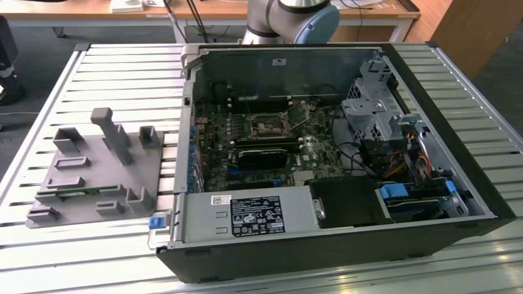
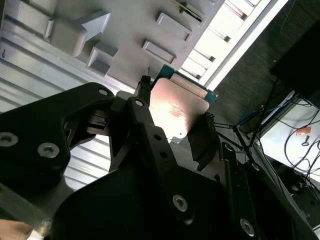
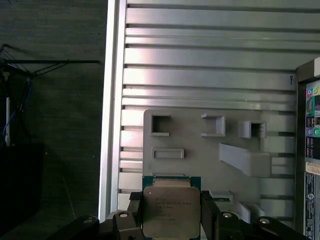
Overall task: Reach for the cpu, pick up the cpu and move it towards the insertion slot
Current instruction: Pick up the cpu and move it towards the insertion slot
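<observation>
The hand (image 3: 171,216) is clamped on the cpu (image 3: 171,210) across two opposite edges and holds it over the grey tray (image 3: 200,150). In the exterior view, the slot (image 1: 267,127) lies at 2 o'clock from the tray, inside the open case (image 1: 457,153).

Slatted metal bench in a workshop, with desks behind it.
A ribbed aluminium table (image 1: 98,73) stands on a dark grey floor (image 1: 114,33). In the exterior view, light-wood desks (image 1: 73,8) run along the far side and a wooden panel (image 1: 470,30) stands far off at the exterior view's right. Even light glares softly off the slats. In the second wrist view, loose cables (image 2: 256,116) trail past the table's edge.
</observation>
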